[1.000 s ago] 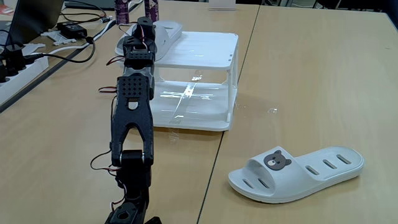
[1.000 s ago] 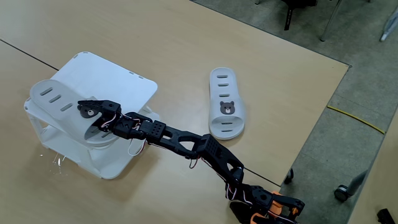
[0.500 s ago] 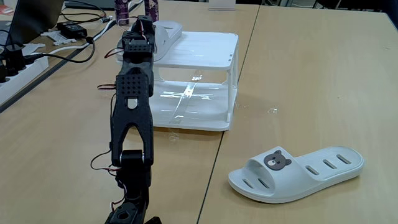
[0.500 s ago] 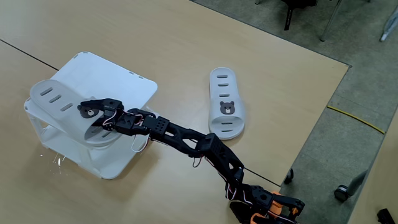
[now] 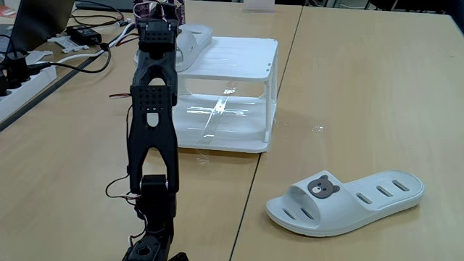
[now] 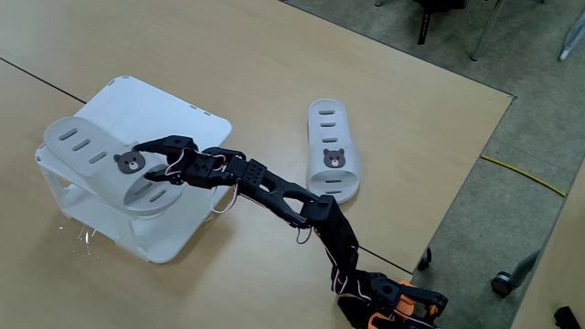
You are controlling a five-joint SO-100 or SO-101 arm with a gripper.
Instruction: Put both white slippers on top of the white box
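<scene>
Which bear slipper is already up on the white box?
The slipper by the end effector: it lies on the white box's top at one edge. The other slipper lies on the table, off to the side.

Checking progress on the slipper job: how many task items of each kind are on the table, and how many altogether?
White slippers: 2, one on the box, one on the table
White box: 1
Total: 3
</scene>
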